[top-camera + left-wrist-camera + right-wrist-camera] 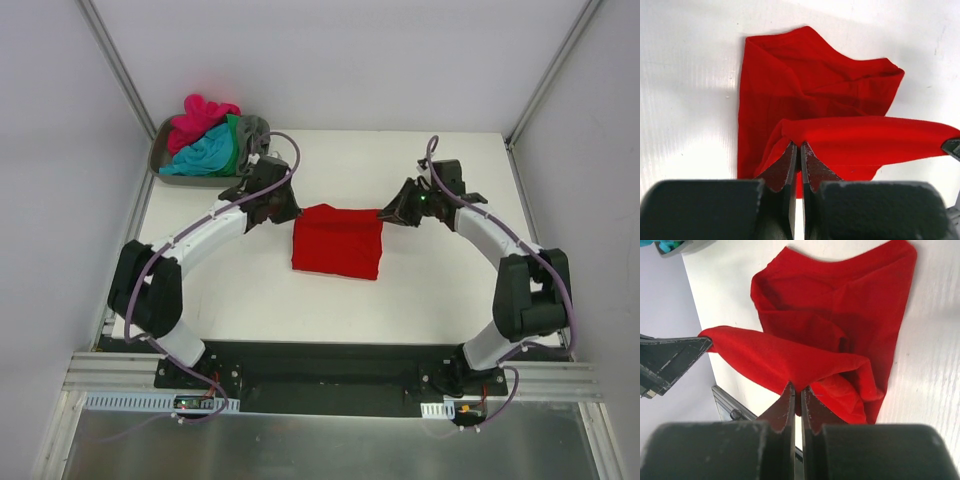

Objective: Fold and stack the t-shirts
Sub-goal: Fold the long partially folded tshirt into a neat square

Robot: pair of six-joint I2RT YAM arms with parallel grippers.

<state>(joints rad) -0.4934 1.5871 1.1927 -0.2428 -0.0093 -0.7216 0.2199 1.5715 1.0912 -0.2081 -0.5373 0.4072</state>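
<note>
Red cloth lies near the middle of the white table (440,290): the red t-shirt (338,240) is folded into a rough rectangle and sits between the two arms; most of it rests flat on the surface, creased and layered, with its near edge slightly uneven; its far edge is raised off the table and pulled into a taut band that runs from one gripper to the other.

The left gripper (796,146) is pinched on the left end of that band, its jaws pressed together with only the fabric between them; the right gripper (796,387) is clamped in the same way on the right end; each wrist view shows the other gripper's dark tip at the far end of the stretched band; under the band the lower layers of the shirt spread out flat, one corner pointing away from the fold.

A grey tray (160,150) stands at the far left corner of the table, well apart from the red shirt; it holds a loose heap of clothes; a pink t-shirt (200,118) is piled on top at the back; a teal t-shirt (200,155) lies below it at the front; a green t-shirt (233,145) and a grey t-shirt (255,128) hang at the tray's right side, just beside the left arm's wrist.
</note>
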